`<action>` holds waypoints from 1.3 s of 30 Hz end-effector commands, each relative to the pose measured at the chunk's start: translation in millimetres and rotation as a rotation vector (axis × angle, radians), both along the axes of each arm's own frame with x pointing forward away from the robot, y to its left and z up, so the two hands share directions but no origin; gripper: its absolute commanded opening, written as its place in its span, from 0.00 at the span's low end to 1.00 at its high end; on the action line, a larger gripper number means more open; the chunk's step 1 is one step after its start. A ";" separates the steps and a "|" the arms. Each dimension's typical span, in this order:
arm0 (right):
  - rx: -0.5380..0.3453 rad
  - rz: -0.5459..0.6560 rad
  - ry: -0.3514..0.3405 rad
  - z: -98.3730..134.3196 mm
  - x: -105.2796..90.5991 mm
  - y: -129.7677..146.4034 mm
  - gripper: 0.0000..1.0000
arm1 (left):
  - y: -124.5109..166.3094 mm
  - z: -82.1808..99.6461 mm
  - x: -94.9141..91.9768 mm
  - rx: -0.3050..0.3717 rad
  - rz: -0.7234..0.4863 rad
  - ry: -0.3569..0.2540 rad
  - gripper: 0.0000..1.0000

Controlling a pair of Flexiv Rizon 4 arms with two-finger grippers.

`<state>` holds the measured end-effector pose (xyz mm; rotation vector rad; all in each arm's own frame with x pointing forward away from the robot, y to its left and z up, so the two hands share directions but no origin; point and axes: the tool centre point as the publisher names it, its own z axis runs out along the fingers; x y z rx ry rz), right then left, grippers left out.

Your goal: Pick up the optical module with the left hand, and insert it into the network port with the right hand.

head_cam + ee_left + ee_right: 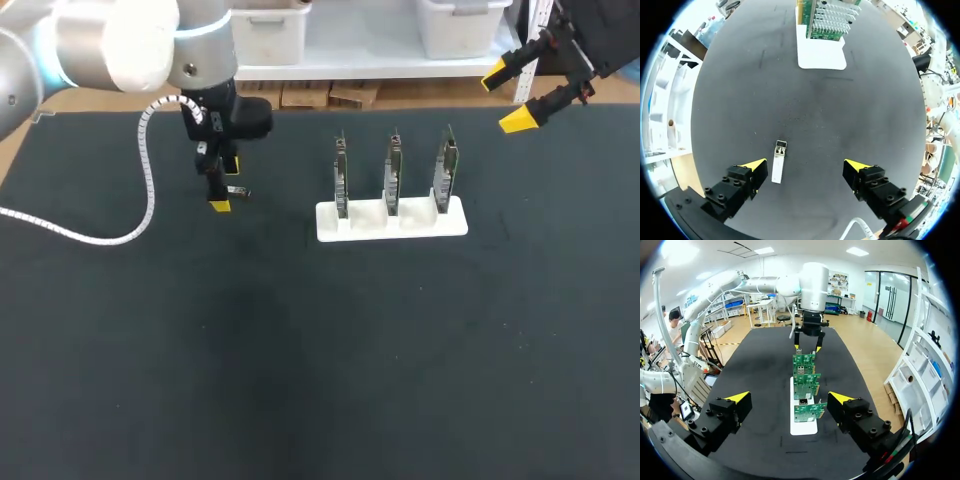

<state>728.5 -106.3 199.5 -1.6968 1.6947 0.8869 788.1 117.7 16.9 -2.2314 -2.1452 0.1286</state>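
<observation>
The optical module [778, 161], a small silver bar, lies flat on the dark mat. My left gripper [806, 167] hangs open just above it, and the module sits between the fingers, close to one yellow tip and touching neither. In the head view the left gripper [226, 186] is at the mat's back left, with the module [237, 191] beside its lower tip. Three green network cards [394, 170] stand upright in a white holder [400, 226] right of it. My right gripper [506, 96] is open and empty at the back right, high up, facing the cards' broad sides.
A white coiled cable [110, 235] from my left arm drapes over the mat's left side. In the right wrist view my left arm [812, 290] stands beyond the row of cards. The mat's back edge runs well behind the holder.
</observation>
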 end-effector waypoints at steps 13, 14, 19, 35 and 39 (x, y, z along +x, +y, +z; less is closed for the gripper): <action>-0.001 -0.003 -0.002 0.2 -1.7 0.2 1.00 | 12.0 -4.2 -4.0 0.011 0.020 0.017 1.00; -0.001 -0.003 -0.002 0.2 -1.7 0.2 1.00 | 12.5 -4.0 -3.5 0.014 0.018 0.019 1.00; -0.001 -0.003 -0.002 0.2 -1.7 0.2 1.00 | 12.7 -4.3 1.2 0.029 0.003 0.025 1.00; -0.001 -0.003 -0.002 0.2 -1.7 0.2 1.00 | 16.9 -16.3 15.9 0.014 -0.004 0.043 1.00; -0.001 -0.003 -0.002 0.2 -1.7 0.2 1.00 | 17.7 -15.0 19.3 0.011 -0.004 0.040 1.00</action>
